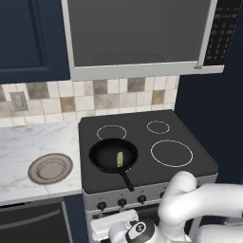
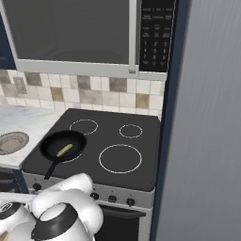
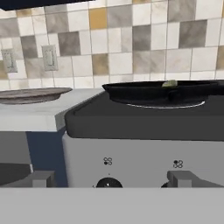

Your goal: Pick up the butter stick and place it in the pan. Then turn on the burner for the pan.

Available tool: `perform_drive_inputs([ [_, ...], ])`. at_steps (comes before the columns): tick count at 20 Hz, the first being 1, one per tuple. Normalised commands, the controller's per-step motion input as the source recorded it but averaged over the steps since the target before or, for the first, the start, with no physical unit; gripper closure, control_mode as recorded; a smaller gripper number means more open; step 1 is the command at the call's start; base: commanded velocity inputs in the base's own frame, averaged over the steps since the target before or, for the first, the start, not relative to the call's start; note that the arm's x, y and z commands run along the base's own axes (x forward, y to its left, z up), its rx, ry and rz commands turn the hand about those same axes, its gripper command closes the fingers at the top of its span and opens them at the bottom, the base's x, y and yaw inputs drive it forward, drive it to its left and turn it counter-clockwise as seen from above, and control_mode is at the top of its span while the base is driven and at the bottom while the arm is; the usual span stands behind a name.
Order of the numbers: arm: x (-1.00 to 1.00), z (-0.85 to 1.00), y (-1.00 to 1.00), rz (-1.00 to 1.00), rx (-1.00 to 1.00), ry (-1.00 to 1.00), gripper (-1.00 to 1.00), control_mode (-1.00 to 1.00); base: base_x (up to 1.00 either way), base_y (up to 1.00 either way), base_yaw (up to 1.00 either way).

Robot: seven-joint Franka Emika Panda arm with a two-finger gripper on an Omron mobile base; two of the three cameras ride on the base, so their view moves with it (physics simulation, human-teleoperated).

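The black pan (image 1: 103,154) (image 2: 51,142) sits on the front left burner of the black stovetop, its handle pointing toward the front edge. Inside it lies the pale yellow butter stick (image 1: 120,159) (image 2: 64,150). In the hand view the pan (image 3: 144,92) shows edge-on with the butter stick (image 3: 169,83) peeking over its rim. My gripper (image 3: 114,179) is open, low in front of the stove's control panel. A knob (image 3: 108,183) shows between its two fingertips (image 3: 41,178), nothing held.
A row of knobs (image 1: 122,202) (image 2: 112,198) runs along the stove front. A grey-brown plate (image 1: 50,168) (image 2: 12,141) (image 3: 33,94) rests on the marble counter left of the stove. A microwave (image 1: 137,33) hangs above. A tall grey panel (image 2: 212,141) stands right of the stove.
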Motion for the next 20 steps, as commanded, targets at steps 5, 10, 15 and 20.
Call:
perform_drive_inputs([
  [5,0.26,-0.23,0.00,0.00,0.00,-0.03,-1.00,-1.00,0.00,0.00,0.00],
  [10,0.28,-0.23,0.00,0.00,0.00,-0.01,-1.00,-1.00,0.00,0.00,0.00],
  [15,0.12,-0.19,0.00,0.00,0.00,-0.01,-1.00,-1.00,0.00,0.00,0.00],
  [20,0.00,-0.23,0.00,0.00,0.01,-0.01,-1.00,-1.00,0.00,0.00,0.00],
])
